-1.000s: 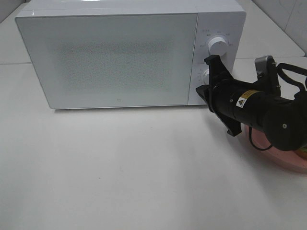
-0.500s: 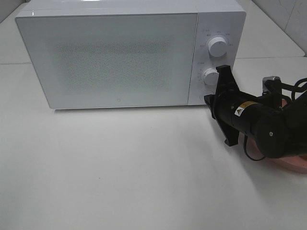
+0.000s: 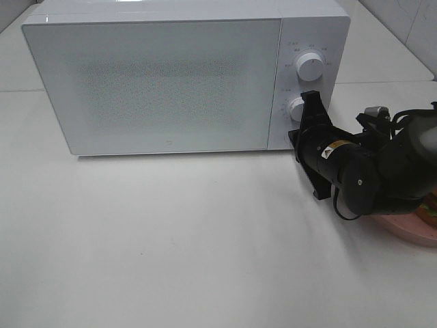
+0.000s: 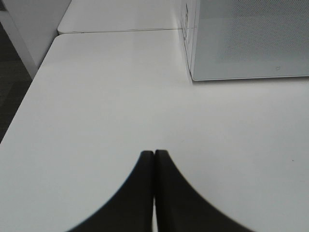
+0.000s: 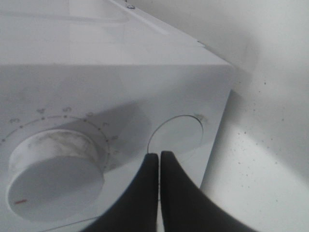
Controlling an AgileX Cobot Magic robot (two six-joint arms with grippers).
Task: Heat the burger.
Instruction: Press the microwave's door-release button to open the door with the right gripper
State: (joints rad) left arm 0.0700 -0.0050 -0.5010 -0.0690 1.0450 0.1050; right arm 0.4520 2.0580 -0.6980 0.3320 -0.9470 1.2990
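White covers nearly everything: one white microwave point(image 3: 157, 82) on two adjoining white tables point(image 3: 171, 239). Its door is shut, and the speckled panel does not show what is inside.

Two round knobs sit on the control strip. The upper knob point(image 3: 311, 66) is above the right gripper point(image 5: 159, 155) and clear of it. The lower knob point(image 3: 297, 107) is just beside the gripper's tips. The right wrist view also shows one flat round button point(image 5: 176, 135) outlined on the panel directly ahead of the tips. The tips overlap its near rim, but I cannot tell whether they press it.

The right gripper is clenched, its two black fingers point(image 5: 145, 193) meeting along their length with nothing between them. The left gripper point(image 4: 154, 153) is also clenched on nothing. It hangs over bare table, with the microwave's near corner ahead of it and off to one side.

One pink plate point(image 3: 403, 229) lies behind the right gripper, under the rear of its arm and on the side away from the microwave. The arm hides most of it. One burger point(image 3: 431, 212) shows only as a brown and green sliver at the frame edge, above the plate's rim and well behind the gripper. It is outside the microwave.
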